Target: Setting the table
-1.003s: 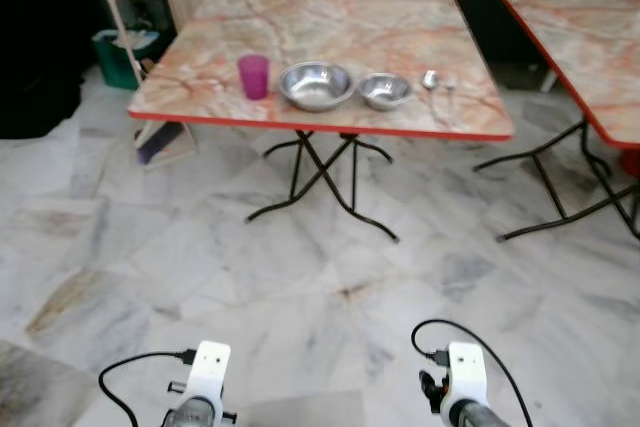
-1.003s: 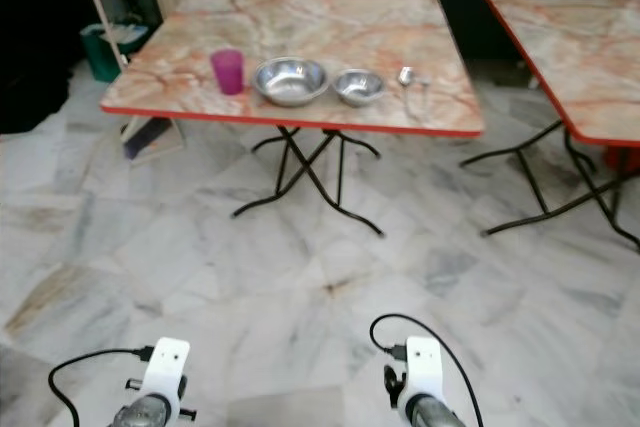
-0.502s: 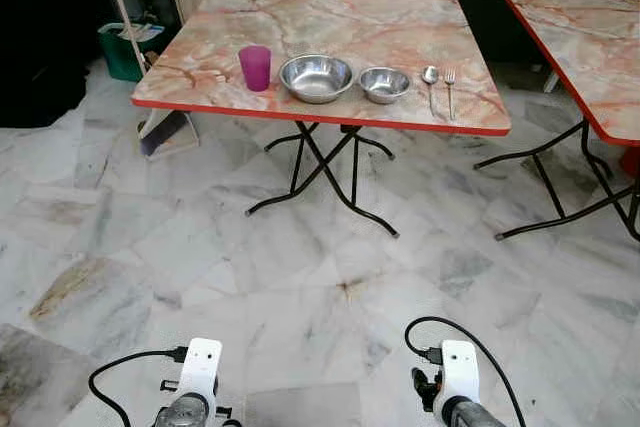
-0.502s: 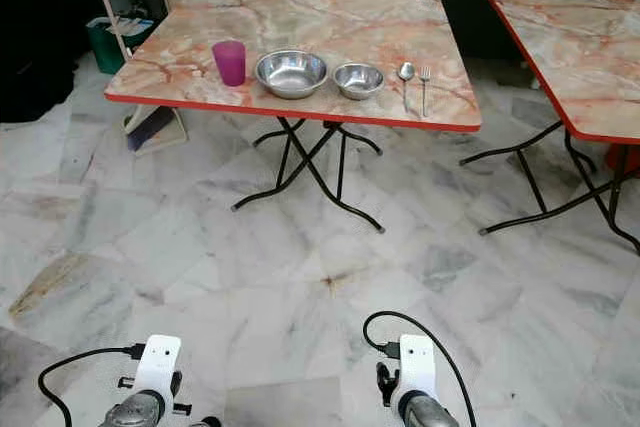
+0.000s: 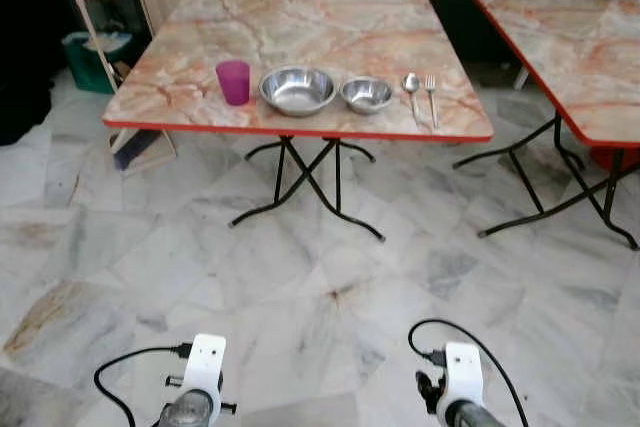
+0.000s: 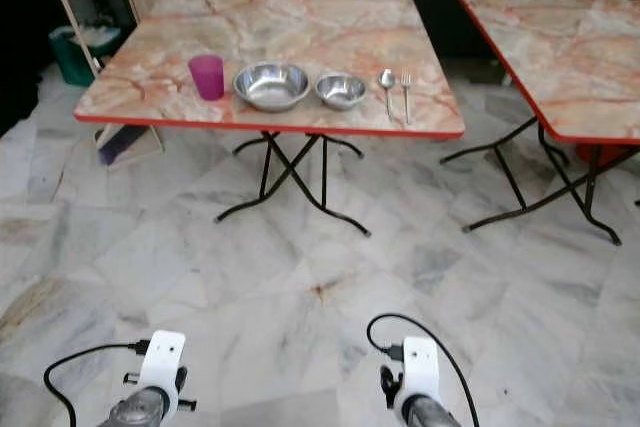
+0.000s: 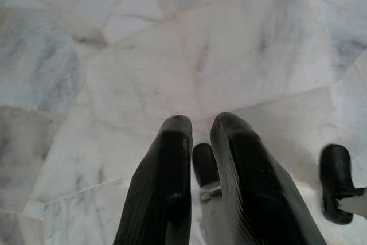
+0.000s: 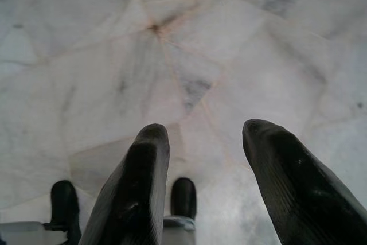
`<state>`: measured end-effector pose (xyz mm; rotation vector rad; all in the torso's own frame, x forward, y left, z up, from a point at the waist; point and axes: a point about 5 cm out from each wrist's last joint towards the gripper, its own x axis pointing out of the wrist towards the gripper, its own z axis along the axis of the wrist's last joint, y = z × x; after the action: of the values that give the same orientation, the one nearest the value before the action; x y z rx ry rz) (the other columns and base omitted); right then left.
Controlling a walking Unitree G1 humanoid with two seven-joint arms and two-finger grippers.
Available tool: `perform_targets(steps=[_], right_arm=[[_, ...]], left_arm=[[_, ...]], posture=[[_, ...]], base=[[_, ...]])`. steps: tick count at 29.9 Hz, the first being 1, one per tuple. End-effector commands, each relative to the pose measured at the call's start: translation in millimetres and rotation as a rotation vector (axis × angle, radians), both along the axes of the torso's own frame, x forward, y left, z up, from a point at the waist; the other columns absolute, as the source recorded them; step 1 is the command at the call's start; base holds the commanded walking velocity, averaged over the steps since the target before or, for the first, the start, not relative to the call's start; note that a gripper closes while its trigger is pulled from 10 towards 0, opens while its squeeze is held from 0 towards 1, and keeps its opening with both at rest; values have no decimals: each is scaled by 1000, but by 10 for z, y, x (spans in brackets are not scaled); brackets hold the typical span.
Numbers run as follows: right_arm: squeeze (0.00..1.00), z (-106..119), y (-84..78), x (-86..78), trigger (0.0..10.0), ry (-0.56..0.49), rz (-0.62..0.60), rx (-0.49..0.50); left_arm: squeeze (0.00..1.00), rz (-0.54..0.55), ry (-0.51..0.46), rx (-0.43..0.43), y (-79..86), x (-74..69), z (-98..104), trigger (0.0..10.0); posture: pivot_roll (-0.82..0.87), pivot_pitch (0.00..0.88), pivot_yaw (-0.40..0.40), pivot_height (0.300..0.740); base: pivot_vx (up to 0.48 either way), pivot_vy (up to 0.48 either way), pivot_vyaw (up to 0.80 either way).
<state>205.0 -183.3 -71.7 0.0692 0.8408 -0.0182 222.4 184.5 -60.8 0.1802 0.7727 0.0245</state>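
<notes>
A marble-pattern folding table (image 5: 300,27) with a red edge stands ahead of me. Along its near side sit a purple cup (image 5: 233,81), a large steel bowl (image 5: 297,90), a small steel bowl (image 5: 366,95), a spoon (image 5: 412,88) and a fork (image 5: 432,99), in a row from left to right. Both arms hang low, far from the table. My left gripper (image 7: 200,127) points at the floor with its fingers together and nothing in them. My right gripper (image 8: 206,139) also faces the floor, fingers spread apart and empty.
A second marble table (image 5: 570,37) stands to the right, a gap of floor between the two. The crossed black legs (image 5: 305,182) splay out under the near table. A broom and dustpan (image 5: 125,137) lean by its left corner, beside a green bin (image 5: 85,52). White marble floor (image 5: 300,297) lies between me and the table.
The whole picture has shifted left, so my view has turned slightly right. The tableware has not moved and both arms still hang low.
</notes>
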Motion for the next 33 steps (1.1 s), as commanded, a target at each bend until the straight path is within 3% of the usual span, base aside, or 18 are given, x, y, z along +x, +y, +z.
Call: perform_targets(steps=[1,33], right_arm=[[0,-1,-5,-3,10000,0,-11,2],[0,-6,-28,-16,10000,4,-18,-5]], left_arm=[[0,3,22,1,16,-53,-33,10000],[0,1,20,2,9,-58,-36,10000]], posture=[[36,118,-48,740],[36,119,-51,740]], base=[[292,0,0],[324,0,-74]])
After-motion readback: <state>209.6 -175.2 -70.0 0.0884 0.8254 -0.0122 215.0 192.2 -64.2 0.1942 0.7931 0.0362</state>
